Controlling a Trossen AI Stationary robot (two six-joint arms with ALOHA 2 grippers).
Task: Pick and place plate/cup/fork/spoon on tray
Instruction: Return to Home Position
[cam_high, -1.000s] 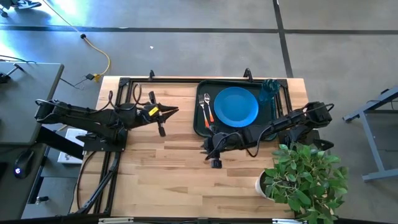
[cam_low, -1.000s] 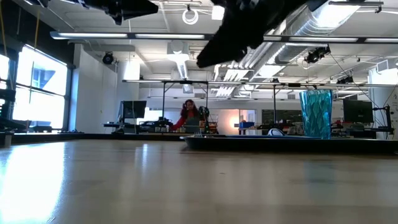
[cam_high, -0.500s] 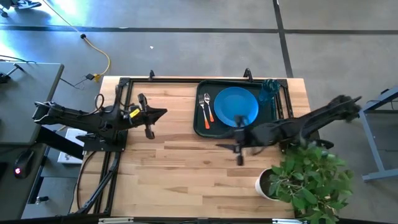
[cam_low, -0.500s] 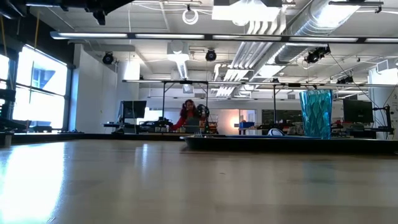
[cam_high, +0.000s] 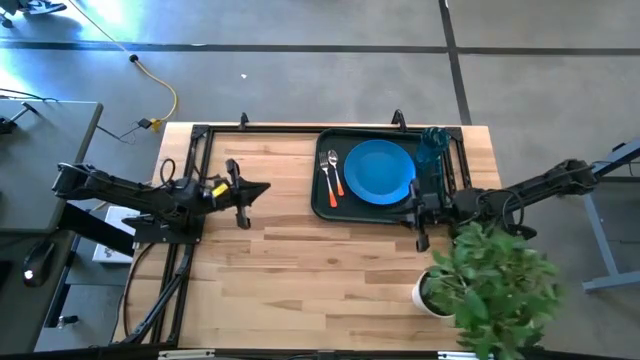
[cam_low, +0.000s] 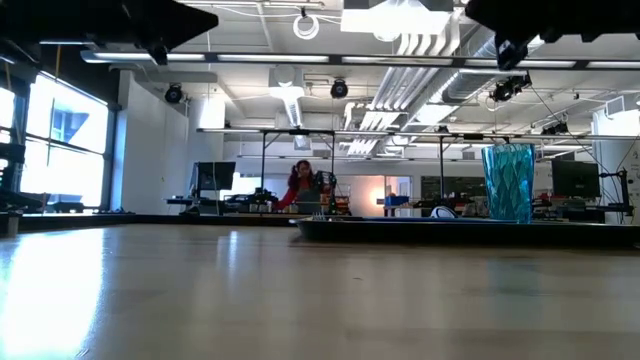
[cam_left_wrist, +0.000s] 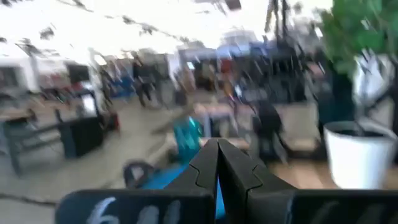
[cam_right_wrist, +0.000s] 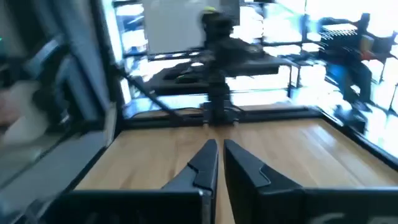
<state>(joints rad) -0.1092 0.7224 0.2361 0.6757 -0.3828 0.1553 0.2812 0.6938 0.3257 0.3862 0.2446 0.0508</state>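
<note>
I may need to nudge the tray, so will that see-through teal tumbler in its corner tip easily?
The see-through teal tumbler stands upright and taller than wide, so probably tippy. It looks thin and empty, likely light. Its ridged wall may aid grip.

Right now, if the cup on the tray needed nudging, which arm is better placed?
Probably the right. The right gripper sits at the tray edge, close to the cup; the left gripper is across bare table, farther off. All four items already lie on the tray.

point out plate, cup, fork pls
plate (cam_high: 380, 171): high view, centre of the blue disc, on the tray.
cup (cam_low: 508, 183): low view, middle of the teal wall.
fork (cam_high: 324, 174): high view, on the shaft between tines and orange handle, left of the plate.
</note>
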